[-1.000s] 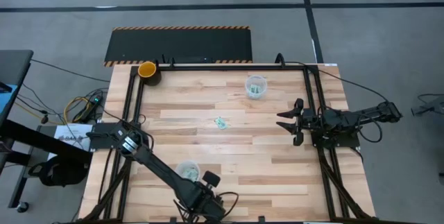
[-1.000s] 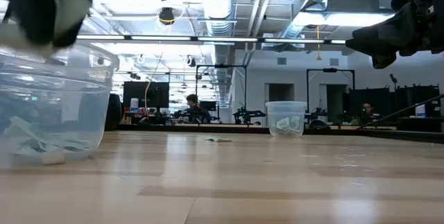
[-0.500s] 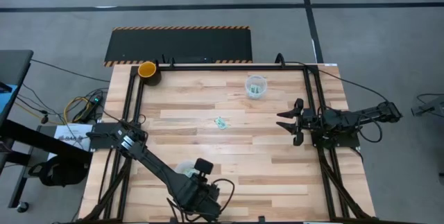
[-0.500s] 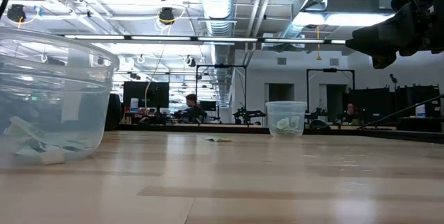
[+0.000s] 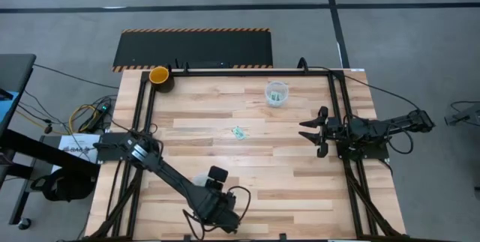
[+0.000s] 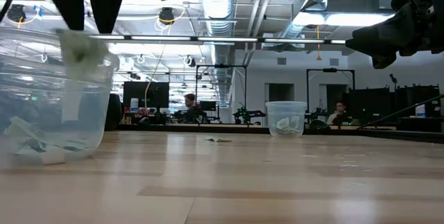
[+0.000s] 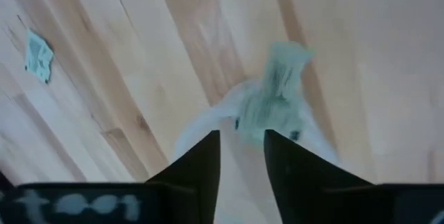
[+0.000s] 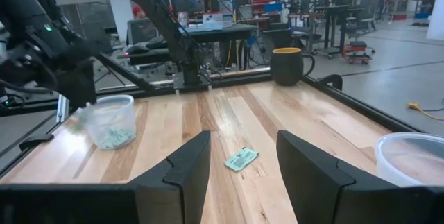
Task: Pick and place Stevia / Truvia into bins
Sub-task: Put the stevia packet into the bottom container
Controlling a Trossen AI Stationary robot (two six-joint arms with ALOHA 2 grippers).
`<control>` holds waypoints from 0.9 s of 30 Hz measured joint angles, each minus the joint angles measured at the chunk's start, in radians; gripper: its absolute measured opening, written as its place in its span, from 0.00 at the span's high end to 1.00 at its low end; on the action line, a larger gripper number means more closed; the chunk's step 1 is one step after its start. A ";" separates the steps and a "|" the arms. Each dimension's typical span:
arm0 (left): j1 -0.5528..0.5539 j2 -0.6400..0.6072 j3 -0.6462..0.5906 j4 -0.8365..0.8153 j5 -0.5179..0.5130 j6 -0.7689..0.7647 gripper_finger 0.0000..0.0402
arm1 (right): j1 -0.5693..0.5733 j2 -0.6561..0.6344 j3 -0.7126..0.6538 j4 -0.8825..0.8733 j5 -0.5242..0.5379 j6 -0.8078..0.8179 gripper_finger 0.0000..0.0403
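Observation:
The near clear cup stands by the table's near edge with several packets in its bottom. My left gripper hangs over it, fingers pointing down and open. A pale green packet shows blurred just below the fingertips, at the cup's rim. One loose packet lies flat mid-table. The far clear cup also holds packets. My right gripper waits open at the table's right side. My left gripper's fingertips stand right above the blurred packet's upper end, coming from above and pointing down. Whether they touch it, I cannot tell. The packet is in the air over the near cup's mouth, tilted.
A yellow-orange cup with a dark base stands at the far left corner. Black rails run along the table's left, right and far sides. Bare wood lies between the two clear cups. People sit in the room far behind.
My left gripper has moved from the table's near edge toward the far edge, until it hangs over the near cup, and its fingers have risen a little. The packet now shows below the fingertips at the cup's rim.

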 joint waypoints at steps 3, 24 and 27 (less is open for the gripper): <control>0.009 -0.014 -0.044 0.000 0.000 0.001 0.71 | 0.000 0.000 0.000 0.000 0.000 0.000 0.60; 0.012 -0.058 -0.148 0.393 0.069 0.091 0.69 | 0.000 0.000 0.000 0.001 0.000 0.000 0.60; 0.020 -0.015 -0.148 0.404 0.087 0.143 0.69 | 0.000 -0.001 0.000 0.000 0.000 0.000 0.60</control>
